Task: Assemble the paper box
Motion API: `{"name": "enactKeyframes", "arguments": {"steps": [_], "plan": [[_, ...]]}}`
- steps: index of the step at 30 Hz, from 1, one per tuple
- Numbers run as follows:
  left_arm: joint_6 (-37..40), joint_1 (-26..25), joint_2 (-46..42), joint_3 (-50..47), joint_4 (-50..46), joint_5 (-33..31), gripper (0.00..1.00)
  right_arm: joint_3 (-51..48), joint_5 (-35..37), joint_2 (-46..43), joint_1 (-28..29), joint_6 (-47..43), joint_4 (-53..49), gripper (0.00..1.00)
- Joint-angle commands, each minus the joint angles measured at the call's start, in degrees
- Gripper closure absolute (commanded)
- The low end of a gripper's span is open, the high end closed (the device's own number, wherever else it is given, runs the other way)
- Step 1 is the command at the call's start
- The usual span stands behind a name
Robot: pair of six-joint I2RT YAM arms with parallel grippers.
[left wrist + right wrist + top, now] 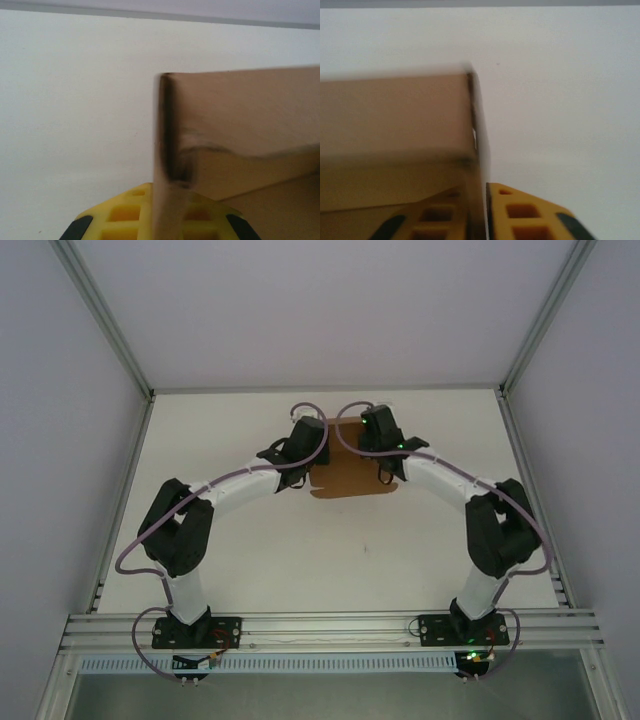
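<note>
two walls of paper box (350, 478) raised: left gripper (164, 202) clamps one; right gripper (480, 202) straddles other, grip unclear.

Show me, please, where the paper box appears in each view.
Top external: paper box lies mid-table, toward the far edge.
Left wrist: paper box takes the right half, raised flap's corner at centre.
Right wrist: paper box takes the left half, corner at centre.
Shared landmark: the white table.
</note>
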Motion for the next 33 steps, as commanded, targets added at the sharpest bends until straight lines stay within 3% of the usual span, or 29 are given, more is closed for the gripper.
{"name": "enactKeyframes", "arguments": {"steps": [1,4,7,10,16,19,21,26,28,33], "plan": [[0.40,-0.37,-0.78,0.91,2.86,1.26,1.00,-3.38,-15.14,-3.59,-0.80,-1.90,11.58,0.70],[1.24,-0.36,-0.84,0.77,3.73,3.61,1.00,-2.10,-20.53,-4.23,-0.79,-1.56,9.76,0.54],[2.31,-0.35,-1.14,0.81,2.98,2.92,1.00,-2.39,-19.89,-6.24,-0.78,-0.84,8.35,0.37],[4.13,-0.19,-2.23,-0.08,3.27,3.22,1.00,-3.99,-15.97,-9.71,-0.82,-0.11,7.96,0.01],[10.47,1.22,-3.97,0.92,-0.52,6.25,1.00,-4.74,-9.21,-16.70,-1.29,2.35,2.52,0.00],[19.69,1.64,-3.28,3.51,-7.25,5.08,1.00,-6.65,-9.51,-21.99,-2.08,3.98,1.82,0.00],[26.58,2.08,-2.78,4.65,-11.83,8.39,1.00,-6.02,-9.90,-24.05,-3.59,6.18,-2.12,0.00],[45.42,1.69,-0.02,13.81,-35.61,24.17,1.00,-4.05,-12.48,-25.54,-8.88,7.86,-11.84,0.00],[52.44,1.17,3.07,19.11,-47.42,26.50,1.00,-4.46,-14.60,-26.29,-10.52,8.00,-13.49,0.00],[57.70,-2.30,13.78,29.62,-62.16,16.74,1.00,-6.11,-17.40,-27.99,-12.72,7.57,-15.65,0.00]]}}
